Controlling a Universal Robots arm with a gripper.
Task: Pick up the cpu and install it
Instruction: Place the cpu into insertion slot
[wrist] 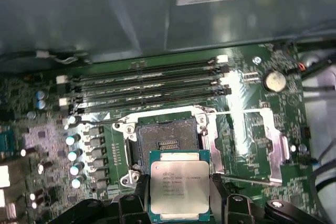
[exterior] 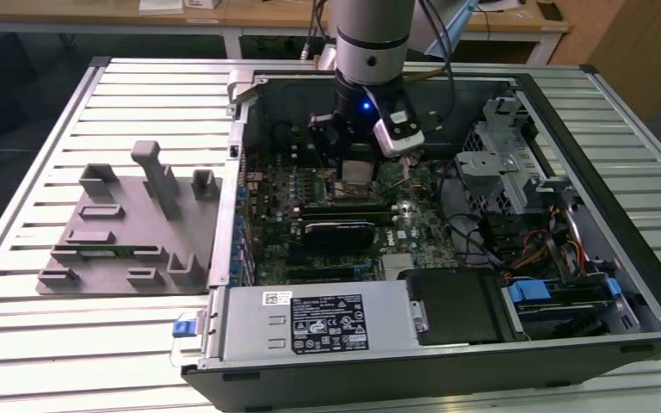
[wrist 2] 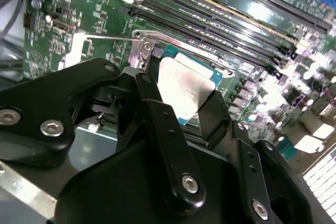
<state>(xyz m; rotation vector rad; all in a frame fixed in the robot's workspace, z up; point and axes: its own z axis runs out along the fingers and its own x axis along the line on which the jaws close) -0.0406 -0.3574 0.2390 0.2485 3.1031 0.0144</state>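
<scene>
Silvery-grey on its metal top, the cpu [wrist: 179,188] is clamped by two opposite edges between the black fingers [wrist 2: 157,119] of the gripper [exterior: 357,163] — inside the open computer case [exterior: 606,258], over the green motherboard [wrist: 247,103]. In the first wrist view the bare socket [wrist: 167,140] lies just beyond the chip, near the memory slots [wrist: 147,85]. A grey holder tray [exterior: 124,232] stands well apart — outside the case, on the slatted table [exterior: 32,327].

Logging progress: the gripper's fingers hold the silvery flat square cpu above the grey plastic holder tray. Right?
The place is wrong: in the first wrist view the fingers hold the silvery flat square cpu over the green motherboard, by its empty socket.
</scene>
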